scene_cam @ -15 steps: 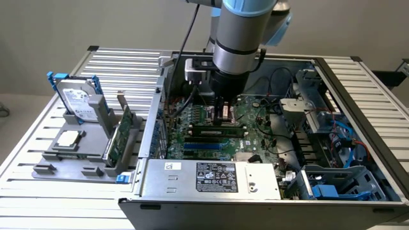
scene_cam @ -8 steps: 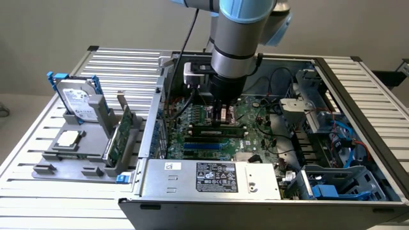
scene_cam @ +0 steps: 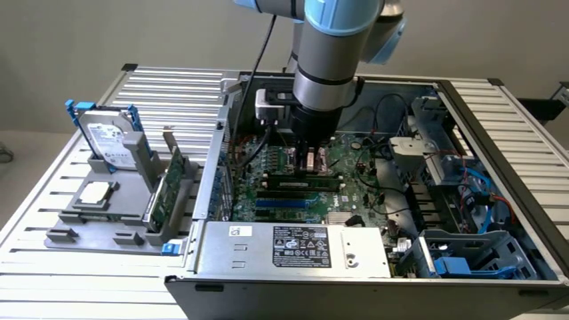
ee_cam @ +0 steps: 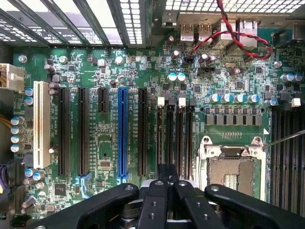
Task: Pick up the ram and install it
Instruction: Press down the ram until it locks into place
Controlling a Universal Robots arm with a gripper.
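The arm reaches down into the open computer case (scene_cam: 498,133), and its pincer (scene_cam: 311,159) is pinched right down, as narrow as it goes, just above the motherboard (scene_cam: 356,193). Directly under it lies the ram (scene_cam: 305,181), a long, thin, dark green stick running across the board with what looks like a row of dark chips along its face. From where I stand I can't quite make out whether the fingers are clamped on its top edge or merely pressing against it, so I couldn't call it a sure grip.

Through the wrist view, the fingers (ee_cam: 159,191) come together over the bank of narrow memory slots (ee_cam: 174,138) beside the empty processor socket (ee_cam: 233,167).

What worries me is alignment. If the stick sits a little skewed in the slot, or one end is lower than the other, downward pressure could wedge it, bend it, or stress the board rather than seat it. The notch must match the slot's key; if it doesn't, force would only do harm. The end latches may also fail to catch if the push lands off-centre. A red and black twisted wire (ee_cam: 228,33) loops near the upper edge of the board, well apart from the slots, so it seems no threat. Outside the case, a hard drive (scene_cam: 111,143) and an expansion card (scene_cam: 169,187) stand in a holder on the surface (scene_cam: 36,280).
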